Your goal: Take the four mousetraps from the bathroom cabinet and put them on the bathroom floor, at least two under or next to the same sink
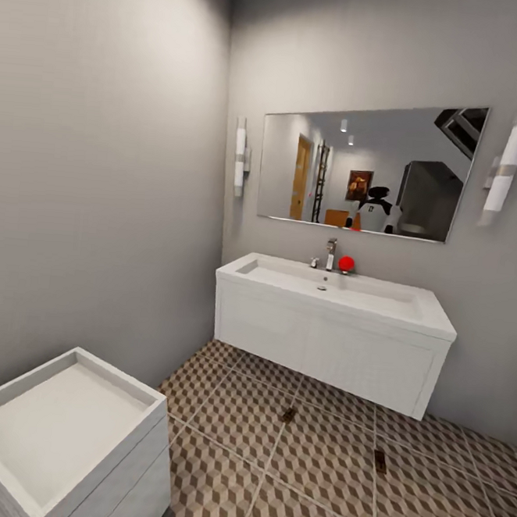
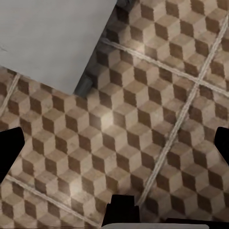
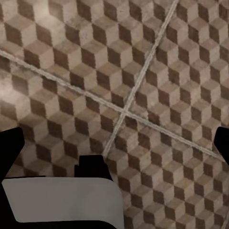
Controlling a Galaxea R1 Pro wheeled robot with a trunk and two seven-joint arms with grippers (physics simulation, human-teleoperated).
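Hanging over bare bathroom floor (image 2: 143, 129), both grippers: left gripper (image 2: 114, 143) and right gripper (image 3: 117, 143) fingers spread, released, holding nothing. Farther on, two mousetraps (image 1: 288, 415) (image 1: 380, 460) lie on tiles before the bathroom sink (image 1: 342, 293), against the far wall.

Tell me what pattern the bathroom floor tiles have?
Brown, beige and cream 3D cubes with pale grout on the bathroom floor, clearest in the right wrist view.

cube-patterned floor (image 1: 327, 460), two mousetraps (image 1: 288, 415) lying apart
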